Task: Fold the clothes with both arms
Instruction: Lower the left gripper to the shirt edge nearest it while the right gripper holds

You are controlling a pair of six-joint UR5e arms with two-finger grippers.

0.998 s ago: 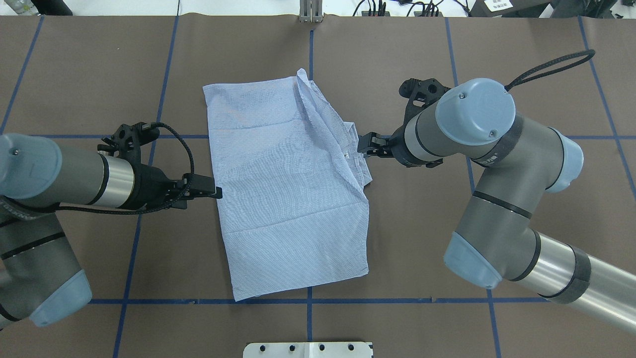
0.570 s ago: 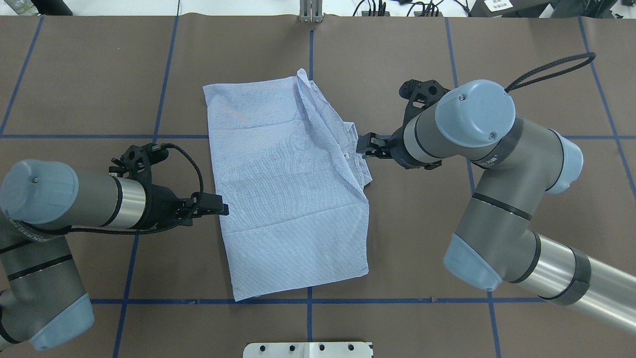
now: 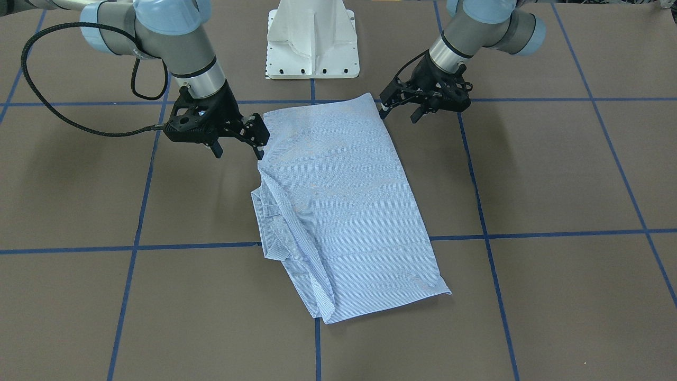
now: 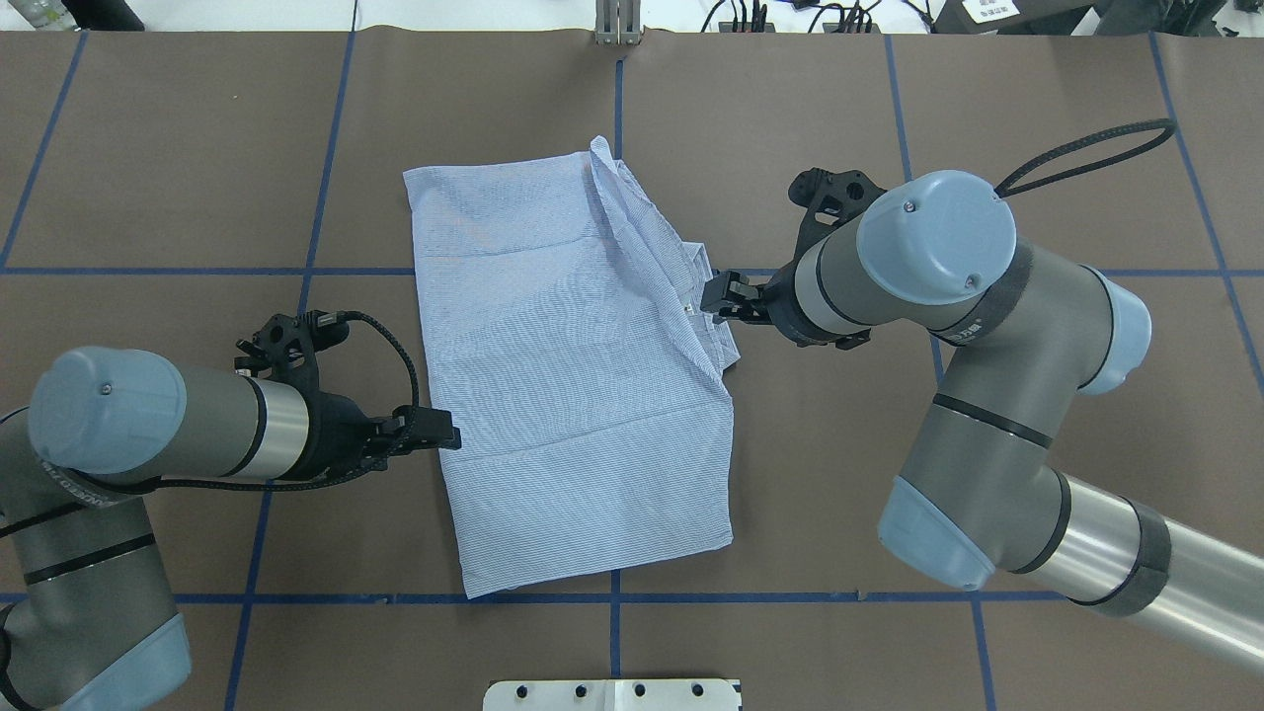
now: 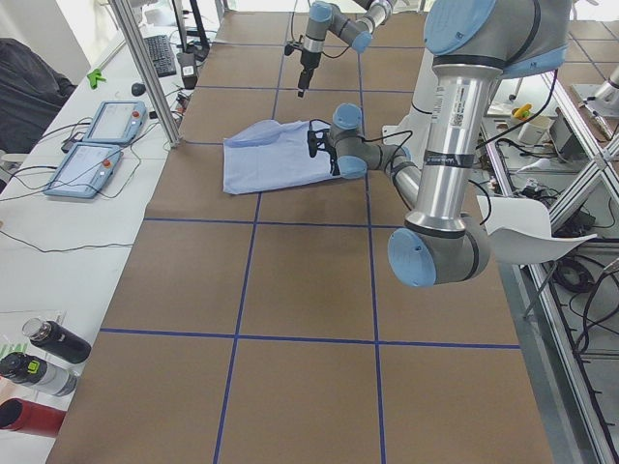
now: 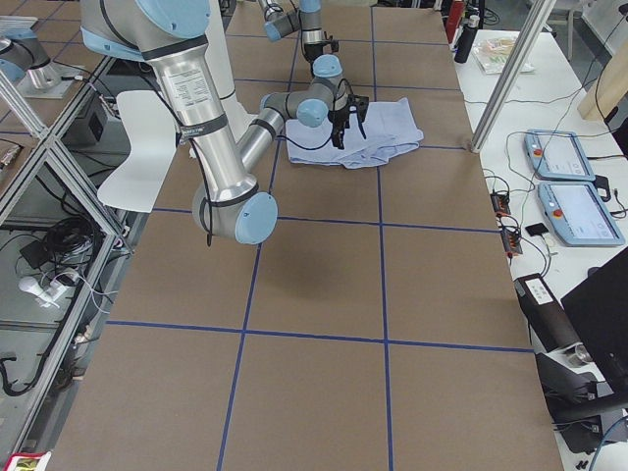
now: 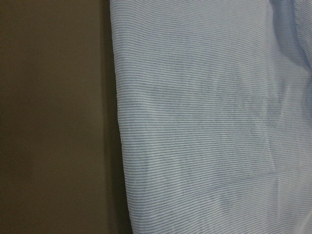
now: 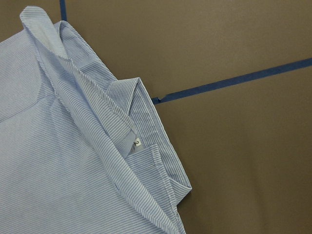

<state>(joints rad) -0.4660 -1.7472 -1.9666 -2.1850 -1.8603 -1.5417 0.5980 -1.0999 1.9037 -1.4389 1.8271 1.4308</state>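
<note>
The light blue striped shirt (image 4: 573, 375) lies folded in a rough rectangle on the brown table, collar and bunched layers along its right edge (image 4: 691, 296). It also shows in the front view (image 3: 344, 201). My left gripper (image 4: 449, 432) is open and empty at the shirt's left edge, low over the table; it also shows in the front view (image 3: 399, 114). My right gripper (image 4: 711, 296) is open and empty beside the collar; it also shows in the front view (image 3: 236, 148). The left wrist view shows only the shirt's edge (image 7: 117, 126). The right wrist view shows the collar with its label (image 8: 136, 144).
The white pedestal base (image 3: 312, 37) stands at the robot's side of the table. Blue tape lines (image 4: 790, 597) grid the brown cover. Two teach pendants (image 5: 97, 145) and bottles (image 5: 48, 348) sit beyond the table's far edge, near an aluminium post (image 5: 145, 68).
My left gripper has moved along the shirt's left edge toward the robot's side. My right gripper has shifted slightly toward the collar. The shirt has not moved.
</note>
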